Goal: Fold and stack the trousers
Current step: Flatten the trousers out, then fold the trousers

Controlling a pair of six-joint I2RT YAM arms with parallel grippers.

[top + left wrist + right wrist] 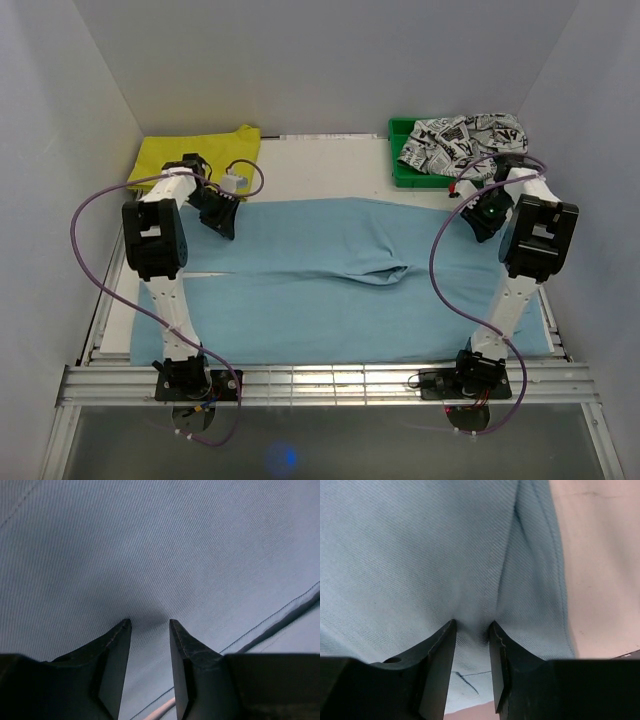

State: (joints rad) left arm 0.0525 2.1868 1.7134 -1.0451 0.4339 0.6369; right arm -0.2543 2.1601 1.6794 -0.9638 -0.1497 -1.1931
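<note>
The light blue trousers (330,290) lie spread flat across the table, with a small ridge near the middle. My left gripper (222,222) is down on their far left edge. In the left wrist view the left gripper (150,622) has its jaws a little apart, tips pressed on smooth cloth (150,545), and a stitched hem runs at the right. My right gripper (483,222) is down on the far right edge. In the right wrist view the right gripper (472,624) has its jaws a little apart, and the cloth (420,545) puckers between the tips.
A folded yellow garment (195,155) lies at the back left. A green bin (405,170) at the back right holds a black-on-white printed garment (465,140). Bare table (320,165) shows behind the trousers and in the right wrist view (605,555). White walls enclose three sides.
</note>
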